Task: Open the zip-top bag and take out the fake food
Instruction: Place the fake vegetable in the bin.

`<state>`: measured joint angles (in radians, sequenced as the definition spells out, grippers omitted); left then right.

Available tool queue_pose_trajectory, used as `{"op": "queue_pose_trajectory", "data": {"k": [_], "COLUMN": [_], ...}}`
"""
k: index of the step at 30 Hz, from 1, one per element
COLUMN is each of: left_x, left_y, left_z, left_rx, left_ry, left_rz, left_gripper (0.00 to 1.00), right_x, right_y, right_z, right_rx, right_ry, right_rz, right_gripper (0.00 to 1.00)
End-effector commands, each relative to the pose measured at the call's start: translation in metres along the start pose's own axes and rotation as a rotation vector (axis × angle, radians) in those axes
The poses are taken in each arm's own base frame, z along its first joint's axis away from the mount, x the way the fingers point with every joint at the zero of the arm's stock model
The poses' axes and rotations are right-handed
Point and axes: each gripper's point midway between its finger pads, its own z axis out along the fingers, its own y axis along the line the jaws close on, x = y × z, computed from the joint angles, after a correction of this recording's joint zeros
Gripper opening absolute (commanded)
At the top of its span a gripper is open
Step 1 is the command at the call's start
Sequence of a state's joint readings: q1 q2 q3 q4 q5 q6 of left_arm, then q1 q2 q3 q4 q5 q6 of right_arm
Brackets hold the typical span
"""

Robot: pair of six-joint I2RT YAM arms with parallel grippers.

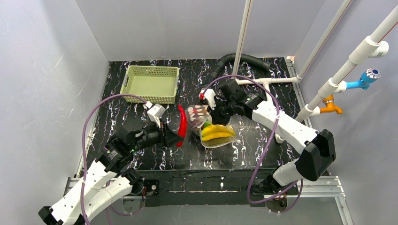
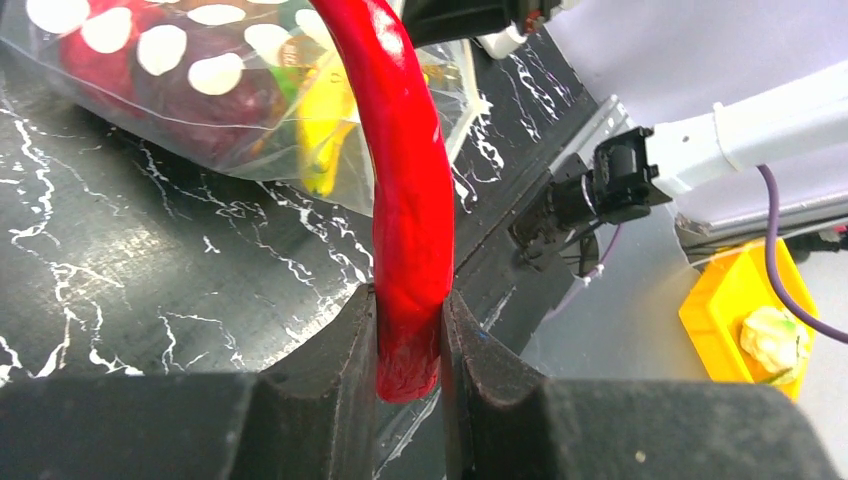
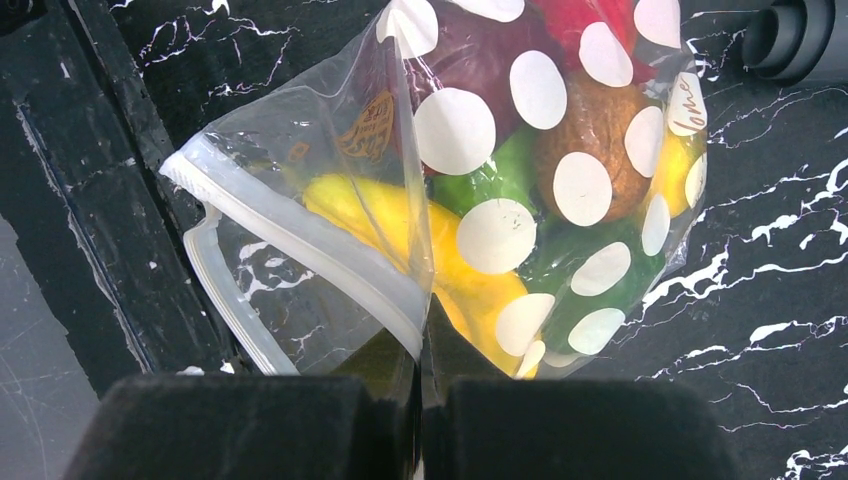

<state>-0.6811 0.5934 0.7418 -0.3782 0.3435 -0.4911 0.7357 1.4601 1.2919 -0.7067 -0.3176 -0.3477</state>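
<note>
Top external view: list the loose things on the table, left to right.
basket → bag

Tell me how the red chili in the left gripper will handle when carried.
The red chili is probably stiff: it holds its curve though the left gripper pinches only one end. Its glossy skin may slip in that grip. Long and held at the tip, it could pivot.
</note>
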Motion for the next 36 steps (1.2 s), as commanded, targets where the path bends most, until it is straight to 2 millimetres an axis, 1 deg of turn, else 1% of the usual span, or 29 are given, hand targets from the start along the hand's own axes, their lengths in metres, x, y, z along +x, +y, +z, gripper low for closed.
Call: {"op": "queue_pose_trajectory", "data": {"k": [1, 7, 16, 28, 36], "left_x": [-0.022, -0.034, -0.051, -0.077, -0.098], "left_y": [0.005, 0.018, 0.033, 0.071, 0.1], "left_z": [-0.004, -0.001, 0.006, 0.017, 0.021], "left_rx": [-0.046, -0.093, -0.111, -0.13, -0.145], "left_ry": [-0.069, -0.109, -0.146, -0.215, -0.274], "left_rz": [0.001, -0.035, -0.101, -0.276, -0.407], "left_gripper": [0.0, 0.0, 0.0, 0.0, 0.0], "right_x": [-0.01, -0.009, -0.009, -0.01, -0.011], "right_y": [0.002, 0.002, 0.001, 0.001, 0.002], "right_z": [-0.011, -0.011, -0.013, -0.016, -0.017], "right_rx": [0.0, -0.002, 0.0, -0.001, -0.009], "right_ry": [-0.055, -0.057, -0.062, -0.074, -0.081], "right_rz": [-0.021, -0.02, -0.018, -0.014, -0.014], "right_gripper": [0.01, 0.01, 0.01, 0.01, 0.01]}}
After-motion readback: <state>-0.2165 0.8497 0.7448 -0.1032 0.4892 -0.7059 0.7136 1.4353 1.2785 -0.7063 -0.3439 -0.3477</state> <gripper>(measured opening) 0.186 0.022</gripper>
